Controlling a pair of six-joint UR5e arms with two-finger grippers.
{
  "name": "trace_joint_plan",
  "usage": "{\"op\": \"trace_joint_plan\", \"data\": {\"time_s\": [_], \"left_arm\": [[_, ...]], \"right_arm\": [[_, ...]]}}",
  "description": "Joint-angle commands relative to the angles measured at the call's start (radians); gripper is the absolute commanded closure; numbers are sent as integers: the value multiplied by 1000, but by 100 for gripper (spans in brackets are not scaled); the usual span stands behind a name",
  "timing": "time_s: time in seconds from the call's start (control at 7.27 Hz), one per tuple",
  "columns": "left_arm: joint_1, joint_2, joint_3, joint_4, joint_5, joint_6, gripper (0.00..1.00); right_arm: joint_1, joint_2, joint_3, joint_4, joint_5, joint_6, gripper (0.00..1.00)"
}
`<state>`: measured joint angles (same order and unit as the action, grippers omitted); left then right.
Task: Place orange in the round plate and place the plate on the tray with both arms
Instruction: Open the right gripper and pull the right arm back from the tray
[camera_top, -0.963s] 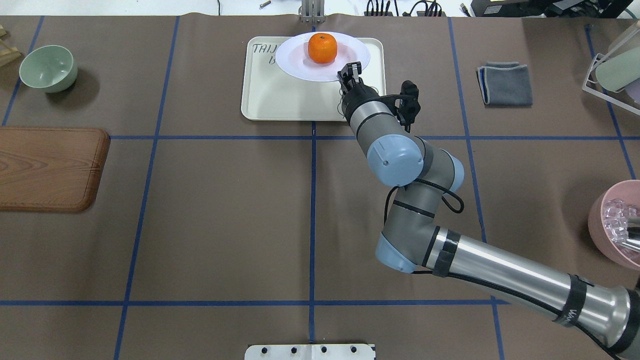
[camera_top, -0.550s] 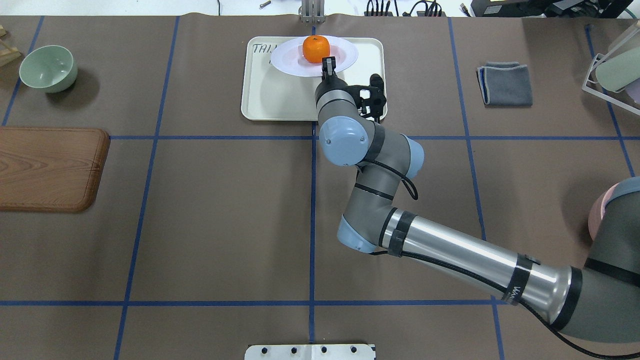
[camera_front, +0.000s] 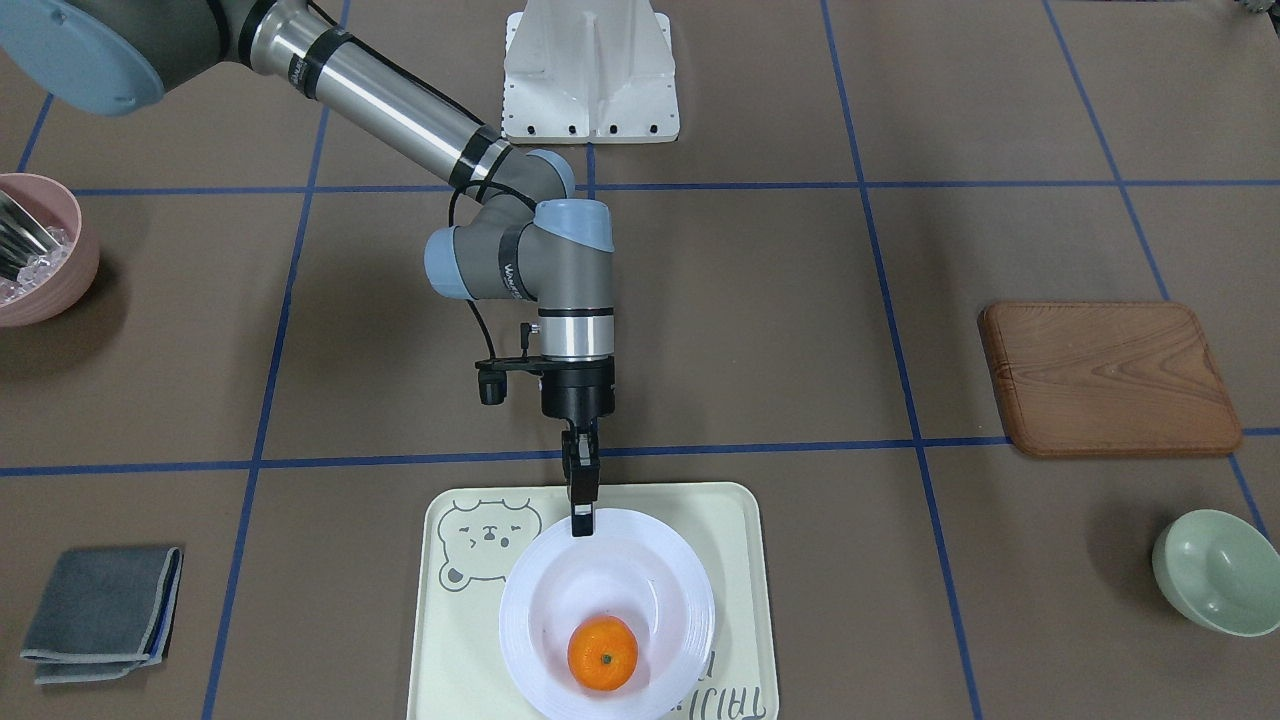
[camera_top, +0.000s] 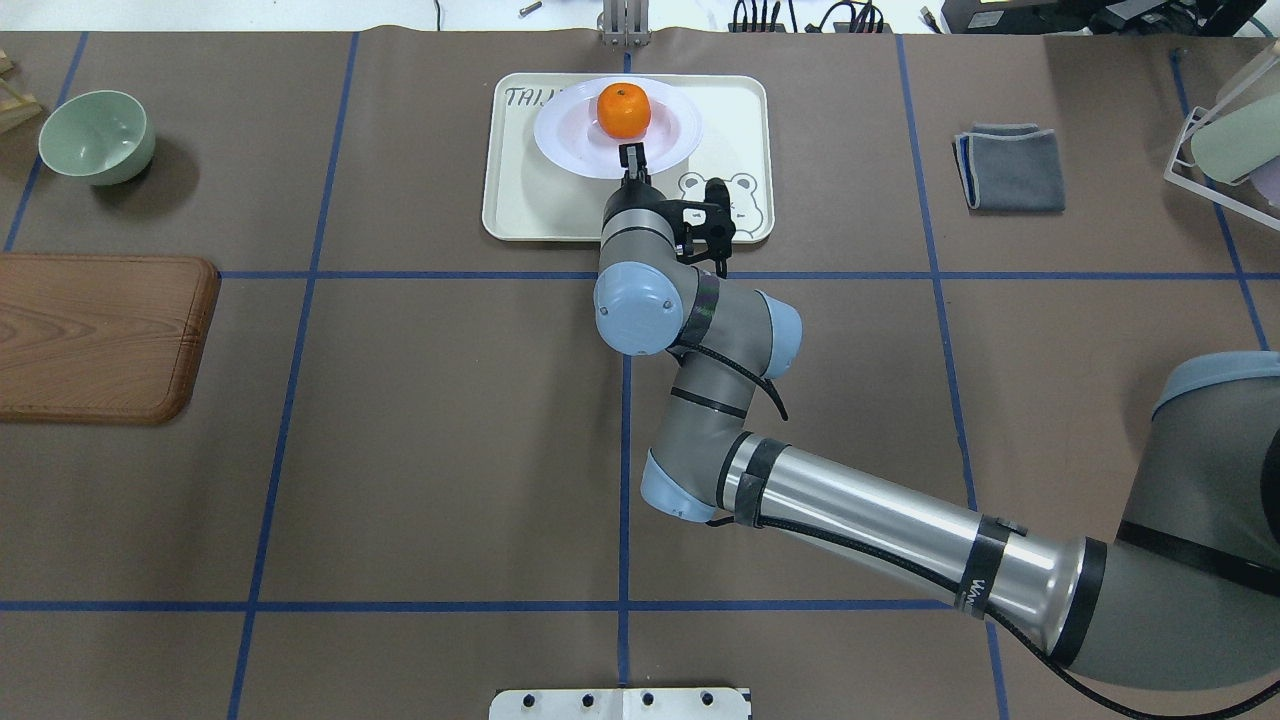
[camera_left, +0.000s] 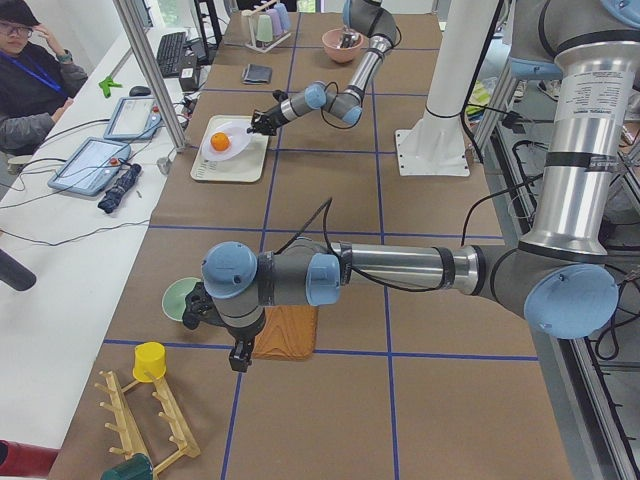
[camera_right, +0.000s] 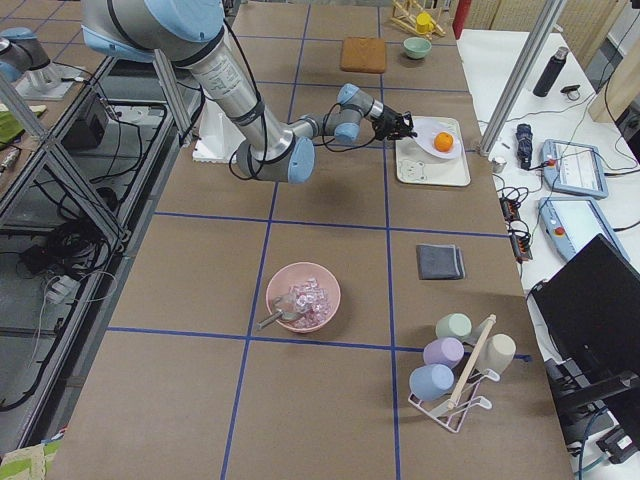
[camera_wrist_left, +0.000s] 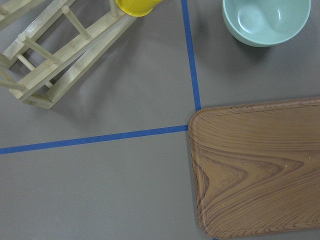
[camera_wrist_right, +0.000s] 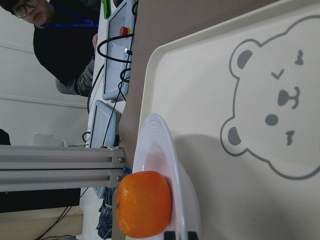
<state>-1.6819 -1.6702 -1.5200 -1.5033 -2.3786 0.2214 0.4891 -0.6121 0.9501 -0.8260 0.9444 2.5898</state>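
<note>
The right arm reaches far forward over the desk with its elbow bent. Its wrist is level and the right hand points away from the base, its fingers pinched narrow on the near rim of the round plate. The left arm stretches high above the desk with its wrist turned down. The left hand points at the desk; whether its fingers are apart or together cannot be told.

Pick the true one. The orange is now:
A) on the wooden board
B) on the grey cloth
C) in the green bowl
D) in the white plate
D: the orange lies in the sunken middle of the white plate, over the cream tray.
</note>
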Motion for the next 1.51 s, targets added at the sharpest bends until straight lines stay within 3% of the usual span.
{"op": "trace_joint_plan", "data": {"time_s": [0.0,0.14,0.28,0.69,0.96,1.38], "left_arm": [[2,0,1,0,-1,-1,1],[2,0,0,0,-1,1,1],[2,1,0,0,-1,1,1],[2,1,0,0,-1,1,1],[2,1,-2,2,-1,1,1],[4,48,-83,2,1,-5,1]], "right_arm": [[-7,-64,144,-4,110,-253,0],[-7,-154,288,-5,150,-392,0],[0,-203,370,-48,239,-498,0],[103,-282,586,-460,535,-953,0],[272,-420,689,-524,792,-1312,0],[559,-607,806,-695,1031,-1908,0]]}}
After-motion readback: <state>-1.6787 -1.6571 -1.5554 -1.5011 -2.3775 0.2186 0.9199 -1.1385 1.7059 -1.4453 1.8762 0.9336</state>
